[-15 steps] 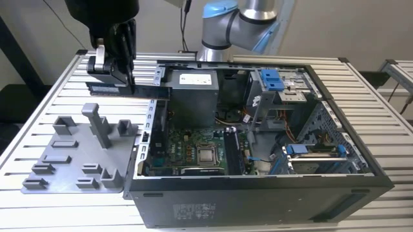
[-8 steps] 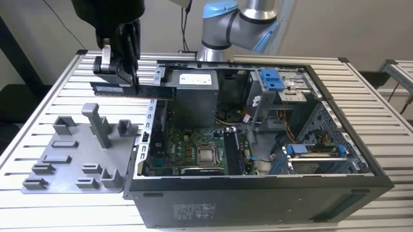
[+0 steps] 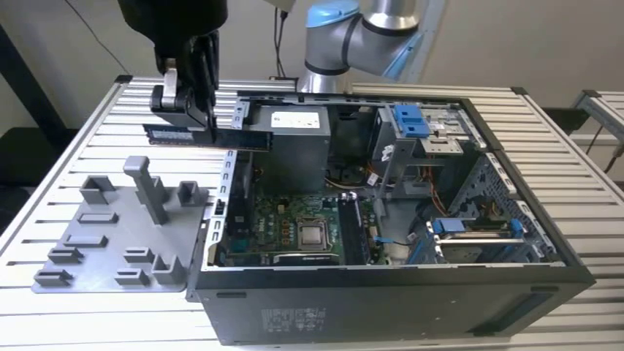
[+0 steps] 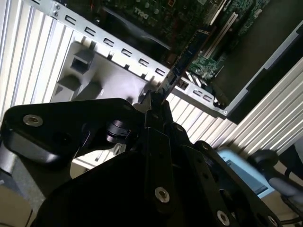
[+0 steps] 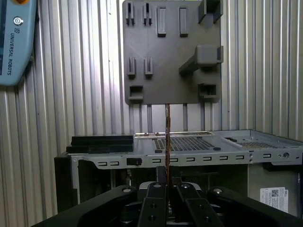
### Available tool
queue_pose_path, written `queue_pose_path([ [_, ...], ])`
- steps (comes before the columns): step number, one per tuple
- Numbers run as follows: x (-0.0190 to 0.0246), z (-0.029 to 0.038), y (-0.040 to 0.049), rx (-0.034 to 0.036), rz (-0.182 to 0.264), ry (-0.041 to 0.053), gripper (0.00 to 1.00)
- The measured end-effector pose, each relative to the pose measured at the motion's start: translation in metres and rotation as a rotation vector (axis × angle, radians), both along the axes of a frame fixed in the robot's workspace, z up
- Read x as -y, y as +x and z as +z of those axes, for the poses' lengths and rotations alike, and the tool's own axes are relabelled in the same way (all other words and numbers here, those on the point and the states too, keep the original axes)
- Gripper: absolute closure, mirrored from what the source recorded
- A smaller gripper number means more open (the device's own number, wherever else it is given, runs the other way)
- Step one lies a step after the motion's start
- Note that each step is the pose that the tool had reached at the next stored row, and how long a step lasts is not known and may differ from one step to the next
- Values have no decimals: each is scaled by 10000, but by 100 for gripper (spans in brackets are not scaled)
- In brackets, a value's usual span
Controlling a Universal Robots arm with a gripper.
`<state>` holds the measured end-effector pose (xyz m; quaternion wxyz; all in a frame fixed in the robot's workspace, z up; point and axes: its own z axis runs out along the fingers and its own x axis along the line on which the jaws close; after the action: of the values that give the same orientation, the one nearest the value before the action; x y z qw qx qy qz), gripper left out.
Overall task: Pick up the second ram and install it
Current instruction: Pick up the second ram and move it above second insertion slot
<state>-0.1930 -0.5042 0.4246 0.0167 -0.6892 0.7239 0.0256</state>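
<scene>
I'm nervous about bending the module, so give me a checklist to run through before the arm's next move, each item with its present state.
1. Grip on the RAM stick: ok; the gripper is shut on it near its middle.
2. Stick clear of the grey holder: ok; it hangs in the air to one side of it.
3. Stick over the memory slots: not ok; it is above the case wall on the exterior view's left.
4. Motherboard exposed: ok; open from above.
5. Slot latches open: cannot tell.
</scene>
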Motion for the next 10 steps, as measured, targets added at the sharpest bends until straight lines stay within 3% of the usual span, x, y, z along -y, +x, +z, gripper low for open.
queue_pose_path([
  [10, 0, 0, 69, 0, 0, 0, 85],
])
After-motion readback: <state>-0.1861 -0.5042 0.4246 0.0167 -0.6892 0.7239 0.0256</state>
